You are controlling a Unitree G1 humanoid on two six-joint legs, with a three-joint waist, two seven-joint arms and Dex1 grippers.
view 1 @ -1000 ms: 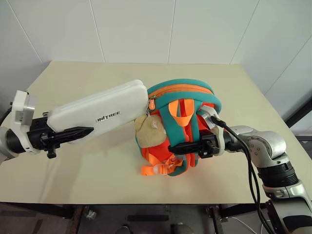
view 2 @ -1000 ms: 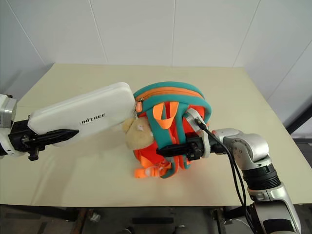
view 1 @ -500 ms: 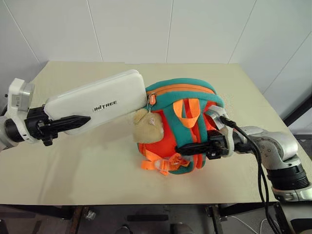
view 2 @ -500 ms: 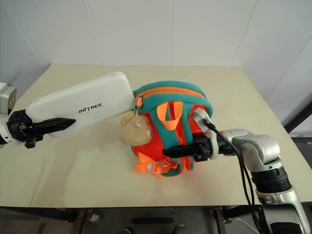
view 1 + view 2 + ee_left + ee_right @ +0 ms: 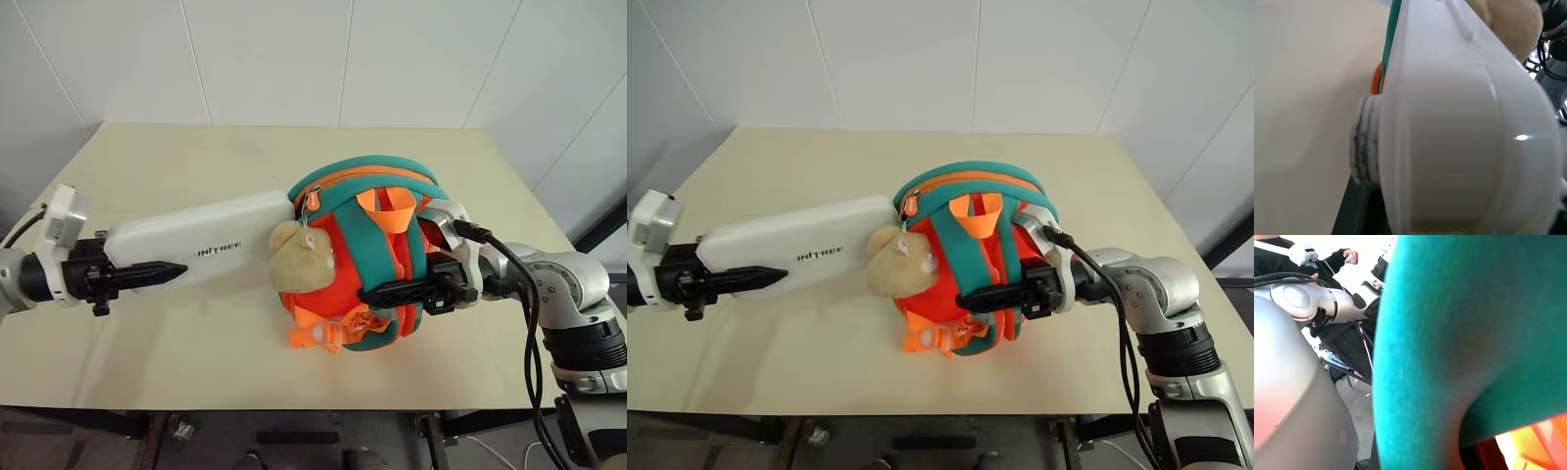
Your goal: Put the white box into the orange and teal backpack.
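Gripping white box, left end effector; right end effector clamps backpack strap; right wrist cam: person's hands.

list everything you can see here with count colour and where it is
white box: 1, white with dark lettering, held off the table at its near end, far end at the backpack's zipper edge
orange and teal backpack: 1, orange with teal trim and straps, middle of the table
plush animal head: 1, tan, on the backpack's side facing the box
table: 1, pale cream, under everything
person: 1, dark sleeves, in the background of the right wrist view
left gripper: 1, black fingers, shut on the white box
right gripper: 1, black fingers, shut on a teal strap of the backpack
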